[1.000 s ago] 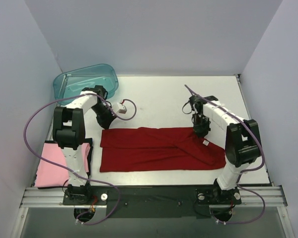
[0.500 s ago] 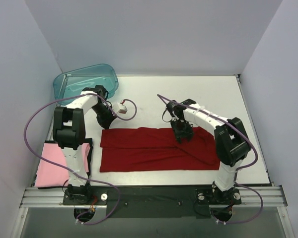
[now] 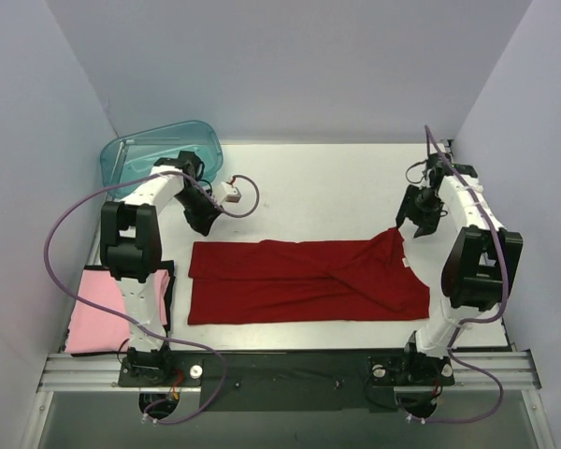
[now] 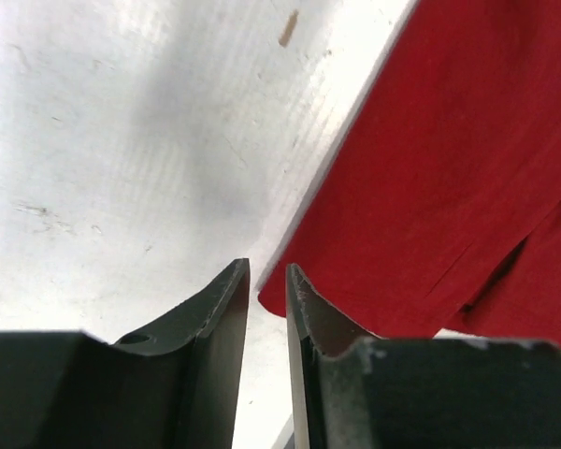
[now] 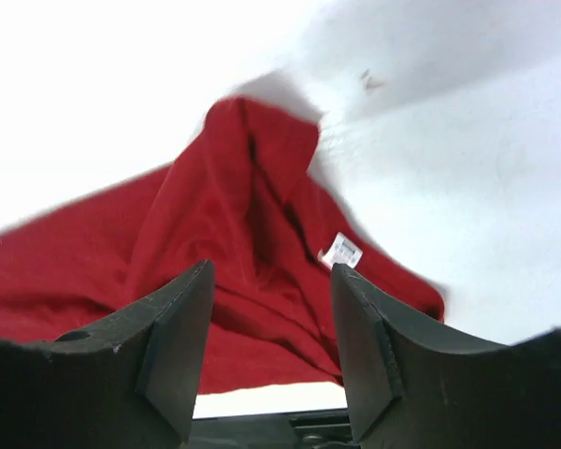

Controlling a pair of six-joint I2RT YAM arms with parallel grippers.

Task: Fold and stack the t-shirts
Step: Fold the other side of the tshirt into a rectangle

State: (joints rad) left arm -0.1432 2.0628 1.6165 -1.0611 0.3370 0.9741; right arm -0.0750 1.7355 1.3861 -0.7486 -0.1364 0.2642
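The right gripper (image 3: 411, 221) has swung from mid-shirt to the far right, its jaws half open and empty. The dark red t-shirt (image 3: 299, 285) lies on the table (image 3: 309, 178). The left gripper (image 3: 206, 223), jaws narrowly parted, sits at the shirt's far-left corner.

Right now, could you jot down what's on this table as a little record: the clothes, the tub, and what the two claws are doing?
dark red short-sleeved t-shirt: lying long across mid-table, partly folded
white neck label: showing near the shirt's right end
pale pink t-shirt: near left edge, partly under the left arm
translucent teal plastic tub: far left corner, apart from both shirts
left gripper: jaws slightly apart, empty, at the red shirt's far left corner
right gripper: open, empty, by the red shirt's far right corner
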